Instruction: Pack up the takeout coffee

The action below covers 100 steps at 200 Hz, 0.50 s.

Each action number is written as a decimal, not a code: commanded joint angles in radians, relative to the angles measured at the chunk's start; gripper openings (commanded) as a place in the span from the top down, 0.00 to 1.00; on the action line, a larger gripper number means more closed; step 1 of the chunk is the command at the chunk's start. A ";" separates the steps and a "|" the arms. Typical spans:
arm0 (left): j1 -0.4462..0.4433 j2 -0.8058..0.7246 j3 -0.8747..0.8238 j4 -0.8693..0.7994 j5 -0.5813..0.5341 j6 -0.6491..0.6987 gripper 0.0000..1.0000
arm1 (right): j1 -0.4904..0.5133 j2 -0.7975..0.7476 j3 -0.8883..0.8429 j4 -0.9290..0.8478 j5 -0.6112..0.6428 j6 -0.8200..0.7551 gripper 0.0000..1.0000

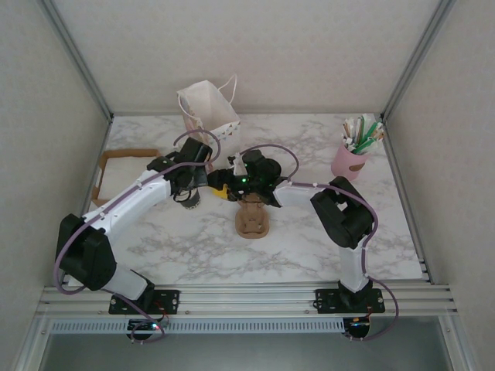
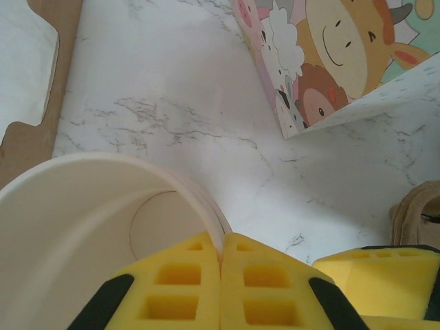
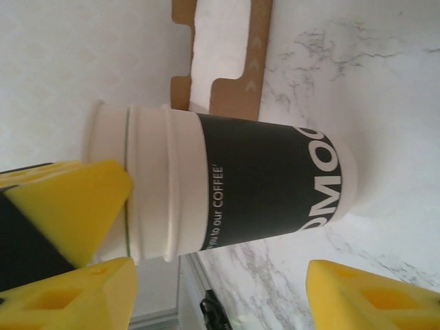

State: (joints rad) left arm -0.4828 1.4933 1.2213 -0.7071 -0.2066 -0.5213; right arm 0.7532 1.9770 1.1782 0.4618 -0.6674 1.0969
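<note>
The takeout coffee cups are in view. A lidless stack of paper cups (image 1: 189,201), with a dark printed sleeve and a cream inside, stands on the marble table. My left gripper (image 1: 192,192) is shut on the rim of the top cup (image 2: 82,220), one yellow finger (image 2: 175,289) inside and the other outside. In the right wrist view the cup stack (image 3: 234,185) lies across the frame, several rims showing at its left end. My right gripper (image 3: 221,268) stands open close beside it, its fingers apart from the sleeve.
A brown cardboard two-cup carrier (image 1: 253,220) sits just in front of the grippers. A cartoon-printed paper bag (image 1: 209,116) stands at the back. A flat cardboard sheet (image 1: 116,166) lies at the left. A pink holder of utensils (image 1: 349,158) stands at the back right.
</note>
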 commanded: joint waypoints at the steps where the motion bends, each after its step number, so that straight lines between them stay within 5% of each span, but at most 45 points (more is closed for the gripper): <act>1: -0.008 0.023 0.037 -0.029 -0.002 -0.010 0.86 | -0.003 0.023 -0.003 0.060 -0.024 0.035 0.33; 58: -0.008 0.025 0.052 -0.064 0.020 -0.006 0.77 | -0.002 0.007 -0.042 0.063 -0.011 0.030 0.33; 100: -0.010 0.033 0.055 -0.091 0.022 -0.004 0.88 | -0.002 -0.001 -0.058 0.069 -0.003 0.033 0.33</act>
State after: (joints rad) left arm -0.4831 1.5196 1.2495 -0.7475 -0.1871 -0.5247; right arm 0.7506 1.9804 1.1366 0.4973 -0.6746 1.1233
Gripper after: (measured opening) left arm 0.163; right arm 0.667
